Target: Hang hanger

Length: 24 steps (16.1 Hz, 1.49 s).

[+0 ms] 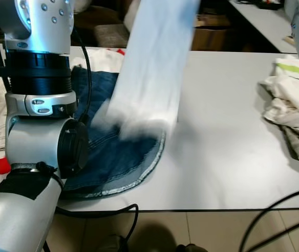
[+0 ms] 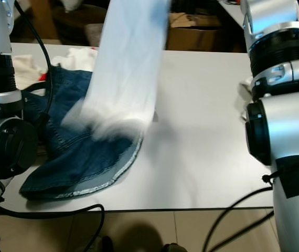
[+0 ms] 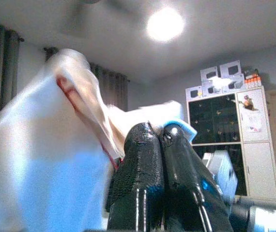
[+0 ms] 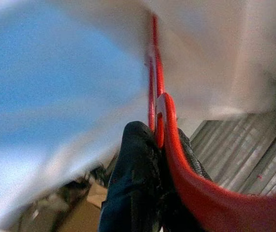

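Red hanger (image 4: pixel 169 145) sits pinched between the closed black fingers of the right gripper (image 4: pixel 152 159), its curved plastic running up from the fingertips into the pale blue garment (image 1: pixel 152 68) draped on it. That garment hangs blurred above the white table (image 1: pixel 223 152), its lower edge over the dark denim piece (image 1: pixel 113 152) lying on the table's left. The left gripper (image 3: pixel 160 145), raised with fingers pressed together, clamps a fold of the same pale fabric.

Blue jeans (image 1: pixel 113 152) on white table (image 1: pixel 228 147)
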Available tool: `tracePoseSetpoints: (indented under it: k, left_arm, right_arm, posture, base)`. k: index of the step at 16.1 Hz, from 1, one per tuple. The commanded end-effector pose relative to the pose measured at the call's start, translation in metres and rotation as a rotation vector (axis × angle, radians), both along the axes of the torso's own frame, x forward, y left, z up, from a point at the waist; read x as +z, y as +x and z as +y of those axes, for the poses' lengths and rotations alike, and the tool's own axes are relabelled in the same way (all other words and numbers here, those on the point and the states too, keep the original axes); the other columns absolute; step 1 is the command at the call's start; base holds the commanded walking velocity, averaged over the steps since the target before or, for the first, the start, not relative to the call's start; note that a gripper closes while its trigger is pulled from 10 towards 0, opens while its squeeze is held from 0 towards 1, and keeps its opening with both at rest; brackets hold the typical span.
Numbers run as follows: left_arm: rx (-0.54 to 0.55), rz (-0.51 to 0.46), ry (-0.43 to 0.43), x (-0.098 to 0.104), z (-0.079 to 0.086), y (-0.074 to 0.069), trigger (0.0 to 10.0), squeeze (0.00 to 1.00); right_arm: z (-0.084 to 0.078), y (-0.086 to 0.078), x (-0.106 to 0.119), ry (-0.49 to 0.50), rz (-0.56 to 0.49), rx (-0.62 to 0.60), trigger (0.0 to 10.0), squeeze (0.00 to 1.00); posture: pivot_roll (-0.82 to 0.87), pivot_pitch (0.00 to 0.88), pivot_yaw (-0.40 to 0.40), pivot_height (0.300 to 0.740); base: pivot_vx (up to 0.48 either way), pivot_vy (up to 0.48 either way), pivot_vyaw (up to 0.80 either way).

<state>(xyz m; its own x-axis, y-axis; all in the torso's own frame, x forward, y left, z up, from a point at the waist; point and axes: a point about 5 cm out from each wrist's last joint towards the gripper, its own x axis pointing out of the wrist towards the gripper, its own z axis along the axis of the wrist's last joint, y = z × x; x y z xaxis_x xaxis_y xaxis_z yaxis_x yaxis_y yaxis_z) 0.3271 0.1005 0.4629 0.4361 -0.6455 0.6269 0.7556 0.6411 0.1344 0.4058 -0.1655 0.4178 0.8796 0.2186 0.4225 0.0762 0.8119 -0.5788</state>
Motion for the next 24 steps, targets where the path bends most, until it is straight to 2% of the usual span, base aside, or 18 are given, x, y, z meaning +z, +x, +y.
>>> tracePoseSetpoints:
  k: [1, 4, 6, 7, 8, 10, 13, 16, 18, 20, 21, 22, 24]
  left_arm:
    - [0.013, -0.036, -0.005, 0.006, 0.004, -0.006, 10.0, 0.0]
    - [0.121, 0.03, 0.05, -0.019, 0.01, 0.007, 10.0, 0.0]
    - [0.209, 0.085, 0.08, -0.039, 0.015, 0.021, 10.0, 0.0]
    - [0.28, 0.131, 0.103, -0.055, 0.019, 0.032, 10.0, 0.0]
    - [0.295, 0.147, 0.109, -0.059, 0.02, 0.036, 10.0, 0.0]
    - [0.393, 0.217, 0.139, -0.083, 0.029, 0.054, 10.0, 0.0]
    - [0.534, 0.302, 0.16, -0.109, 0.044, 0.075, 10.0, 0.0]
    - [0.698, 0.363, 0.223, -0.138, 0.067, 0.088, 10.0, 0.0]
    - [0.741, 0.399, 0.253, -0.154, 0.076, 0.09, 10.0, 0.0]
    - [0.803, 0.407, 0.291, -0.166, 0.087, 0.092, 10.0, 0.0]
    - [0.807, 0.413, 0.3, -0.169, 0.089, 0.092, 10.0, 0.0]
    - [0.792, 0.423, 0.32, -0.175, 0.094, 0.091, 10.0, 0.0]
    - [0.625, 0.433, 0.456, -0.19, 0.091, 0.087, 10.0, 0.0]
  right_arm:
    - [0.006, 0.008, -0.03, -0.069, 0.089, 0.019, 10.0, 0.0]
    - [0.022, 0.015, -0.107, -0.199, 0.284, 0.162, 10.0, 0.0]
    - [0.025, 0.01, -0.149, -0.262, 0.39, 0.259, 10.0, 0.0]
    - [0.025, 0.002, -0.178, -0.32, 0.459, 0.341, 10.0, 0.0]
    - [0.025, -0.001, -0.186, -0.336, 0.479, 0.365, 10.0, 0.0]
    - [0.019, -0.015, -0.212, -0.398, 0.543, 0.482, 10.0, 0.0]
    - [0.014, -0.04, -0.222, -0.459, 0.61, 0.692, 10.0, 0.0]
    - [0.004, -0.07, -0.214, -0.465, 0.685, 0.871, 10.0, 0.0]
    - [-0.004, -0.083, -0.209, -0.47, 0.736, 0.923, 10.0, 0.0]
    - [-0.016, -0.094, -0.206, -0.476, 0.785, 0.92, 10.0, 0.0]
    - [-0.019, -0.096, -0.203, -0.458, 0.782, 0.916, 10.0, 0.0]
    - [-0.023, -0.1, -0.194, -0.393, 0.744, 0.893, 10.0, 0.0]
    - [-0.031, -0.104, -0.18, -0.31, 0.687, 0.831, 10.0, 0.0]
  posture:
    - [0.02, 0.0, -0.022, 0.74]
    - [0.02, 0.0, -0.02, 0.74]
    - [0.02, 0.0, -0.02, 0.74]
    - [0.02, 0.0, -0.013, 0.74]
    - [0.02, 0.0, -0.011, 0.74]
    - [0.0, 0.0, 0.015, 0.74]
    - [0.0, 0.0, 0.028, 0.74]
    - [-0.01, 0.0, 0.044, 0.74]
    - [-0.01, 0.0, 0.048, 0.74]
    - [-0.01, 0.0, 0.053, 0.74]
    - [-0.01, 0.0, 0.056, 0.74]
    - [-0.01, 0.0, 0.061, 0.74]
    - [-0.02, 0.0, 0.074, 0.74]
  base:
    - [0.0, 0.0, 0.0]
    - [0.0, 0.0, 0.0]
    - [0.0, 0.0, 0.0]
    - [0.0, 0.0, 0.0]
    - [0.0, 0.0, 0.0]
    - [0.0, 0.0, 0.0]
    - [0.0, 0.0, 0.0]
    - [0.0, 0.0, 0.0]
    - [0.0, 0.0, 0.0]
    - [0.0, 0.0, 0.0]
    - [0.0, 0.0, 0.0]
    - [0.0, 0.0, 0.0]
    - [0.0, 0.0, 0.0]
